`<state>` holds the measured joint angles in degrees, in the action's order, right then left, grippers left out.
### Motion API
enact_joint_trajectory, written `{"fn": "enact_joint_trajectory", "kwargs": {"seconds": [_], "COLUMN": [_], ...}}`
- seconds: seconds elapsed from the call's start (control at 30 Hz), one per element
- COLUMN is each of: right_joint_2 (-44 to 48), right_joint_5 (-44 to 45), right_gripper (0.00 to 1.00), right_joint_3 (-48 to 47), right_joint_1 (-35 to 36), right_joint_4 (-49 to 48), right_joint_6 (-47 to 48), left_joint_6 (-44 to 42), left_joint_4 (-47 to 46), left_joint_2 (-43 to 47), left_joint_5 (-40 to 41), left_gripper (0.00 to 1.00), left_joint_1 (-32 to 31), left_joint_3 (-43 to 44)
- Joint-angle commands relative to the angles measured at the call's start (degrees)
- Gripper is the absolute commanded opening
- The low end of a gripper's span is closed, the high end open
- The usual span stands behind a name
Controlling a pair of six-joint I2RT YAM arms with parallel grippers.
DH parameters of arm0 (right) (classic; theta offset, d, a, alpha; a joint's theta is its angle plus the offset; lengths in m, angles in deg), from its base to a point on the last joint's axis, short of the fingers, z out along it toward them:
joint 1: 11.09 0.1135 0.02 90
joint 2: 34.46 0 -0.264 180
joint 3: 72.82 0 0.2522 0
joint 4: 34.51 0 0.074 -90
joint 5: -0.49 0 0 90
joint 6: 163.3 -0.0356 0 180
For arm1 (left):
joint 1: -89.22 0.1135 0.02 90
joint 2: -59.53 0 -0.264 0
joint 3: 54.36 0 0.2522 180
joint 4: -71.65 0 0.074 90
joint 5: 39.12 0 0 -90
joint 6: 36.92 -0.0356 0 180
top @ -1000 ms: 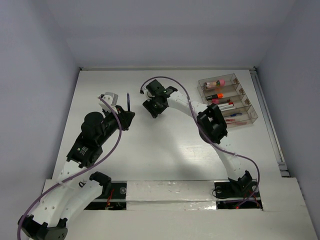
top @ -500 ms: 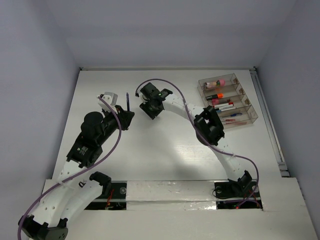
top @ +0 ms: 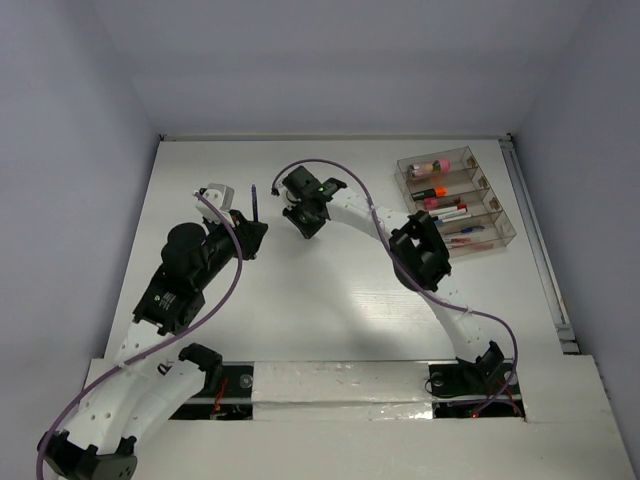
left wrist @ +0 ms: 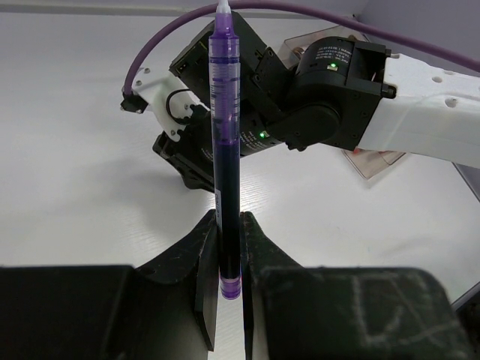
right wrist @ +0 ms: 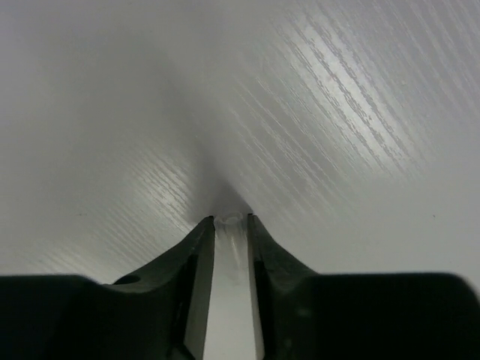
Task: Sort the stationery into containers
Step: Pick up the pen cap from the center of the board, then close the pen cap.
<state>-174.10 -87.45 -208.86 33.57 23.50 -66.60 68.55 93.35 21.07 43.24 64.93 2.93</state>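
My left gripper (top: 250, 236) (left wrist: 229, 219) is shut on a purple pen (top: 255, 199) (left wrist: 224, 135) and holds it upright by its lower end, white tip up. My right gripper (top: 305, 226) (right wrist: 231, 219) stands just right of the pen, pointing down close to the table, and also shows behind the pen in the left wrist view (left wrist: 187, 157). It is closing on a small clear tube-like cap (right wrist: 234, 225). The clear four-compartment organiser (top: 500, 238) lies at the back right. It holds a pink cylinder (top: 433, 166), an orange-capped highlighter (top: 432, 190), a pink highlighter (top: 431, 203) and thin pens (top: 466, 232).
Purple cables (top: 345, 170) loop over both arms. A white wall edge (top: 330, 137) bounds the table at the back. A rail (top: 535, 240) runs along the right side past the organiser.
My right gripper has barely moved, still near the upright purple pen. The left arm and pen have barely moved.
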Motion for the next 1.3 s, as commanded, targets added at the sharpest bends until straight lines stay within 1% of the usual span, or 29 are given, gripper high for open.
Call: {"fn": "enact_joint_trajectory", "kwargs": {"seconds": [0.0, 0.07, 0.1, 0.2, 0.27, 0.3, 0.33, 0.37, 0.4, 0.43, 0.47, 0.5, 0.57, 0.6, 0.67, 0.7, 0.83, 0.9, 0.93, 1.07, 1.13, 1.23, 1.27], "right_joint_2": [-2.23, -1.7, -1.35, 0.32, 2.78, 4.09, 7.67, 9.8, 11.91, 14.1, 18.39, 20.35, 23.95, 27.01, 29.76, 31.16, 38.19, 40.39, 41.62, 46.64, 49.45, 52.7, 53.49], "right_joint_5": [-1.62, -1.63, -3.45, -4.88, -5.93, -6.72, -9.33, -11.36, -13.3, -16.45, -17.52, -18.32, -22.18, -23.24, -26.23, -27.28, -32.2, -31.95, -31.6, -29.14, -28.61, -25.46, -25.1], "right_gripper": [0.24, 0.18, 0.09, 0.0, 0.0, 0.0, 0.0, 0.0, 0.0, 0.0, 0.0, 0.0, 0.0, 0.0, 0.0, 0.0, 0.0, 0.0, 0.0, 0.0, 0.0, 0.0, 0.0], "right_joint_3": [2.13, 2.92, 3.79, 5.81, 7.14, 8.27, 11.5, 13.54, 15.82, 18.37, 23.0, 24.88, 29.79, 31.3, 34.2, 37.43, 44.31, 46.33, 48.43, 51.96, 53.72, 57.14, 58.89], "right_joint_1": [-0.28, -0.28, -0.8, -0.81, -2.21, -2.74, -4.05, -4.76, -5.37, -5.38, -6.07, -6.08, -6.6, -6.61, -6.61, -7.13, -7.14, -7.14, -7.14, -7.14, -7.14, -7.14, -7.14], "right_joint_4": [5.41, 5.23, 4.8, 2.79, 0.41, -3.34, -8.77, -8.83, -15.09, -18.64, -21.63, -26.27, -30.69, -34.8, -38.69, -43.15, -54.77, -58.99, -60.75, -66.03, -71.04, -77.11, -78.86], "right_joint_6": [0.86, 0.68, 0.42, -0.98, -4.13, -5.89, -10.69, -10.74, -15.35, -17.58, -21.51, -23.55, -27.07, -30.66, -34.71, -38.83, -47.12, -49.4, -49.85, -50.73, -51.34, -51.79, -51.96], "left_joint_6": [-0.79, -0.79, -0.79, -0.79, -0.79, -0.79, -0.79, -0.79, -0.79, -0.79, -0.79, -0.79, -0.7, -0.7, -0.7, -0.7, -0.61, -0.52, -0.52, -0.43, -0.35, 0.0, 0.18], "left_joint_4": [-2.76, -2.76, -2.76, -2.76, -2.76, -2.76, -2.76, -2.76, -2.76, -2.76, -2.76, -2.76, -2.76, -2.85, -2.76, -2.85, -3.02, -3.2, -3.29, -4.16, -5.13, -6.8, -7.59], "left_joint_2": [0.31, 0.22, 0.22, 0.14, 0.05, -0.04, -0.04, -0.04, -0.13, -0.13, -0.13, -0.13, -0.21, -0.3, -0.39, -0.39, -0.39, -0.65, -0.74, -0.39, 0.05, -0.47, -0.65], "left_joint_5": [-0.45, -0.53, -0.53, -0.53, -0.45, -0.45, -0.45, -0.36, -0.27, -0.27, -0.36, -0.45, -0.62, -0.71, -0.8, -0.89, -1.06, -1.94, -2.2, -5.1, -6.5, -11.24, -14.56], "left_gripper": [0.0, 0.0, 0.0, 0.0, 0.0, 0.0, 0.0, 0.0, 0.0, 0.0, 0.0, 0.0, 0.0, 0.0, 0.0, 0.0, 0.0, 0.0, 0.0, 0.0, 0.0, 0.0, 0.0], "left_joint_1": [0.21, 0.21, 0.21, 0.21, 0.74, 0.74, 0.74, 0.74, 0.74, 0.74, 0.74, 0.74, 0.74, 0.74, 0.74, 0.74, 0.74, 0.74, 0.74, 0.74, 0.74, 0.74, 0.74], "left_joint_3": [-0.37, -0.37, -0.37, -0.37, -0.46, -0.46, -0.46, -0.46, -0.46, -0.46, -0.46, -0.46, -0.55, -0.55, -0.46, -0.55, -0.55, -0.55, -0.55, -0.81, -1.16, -1.6, -1.78]}}
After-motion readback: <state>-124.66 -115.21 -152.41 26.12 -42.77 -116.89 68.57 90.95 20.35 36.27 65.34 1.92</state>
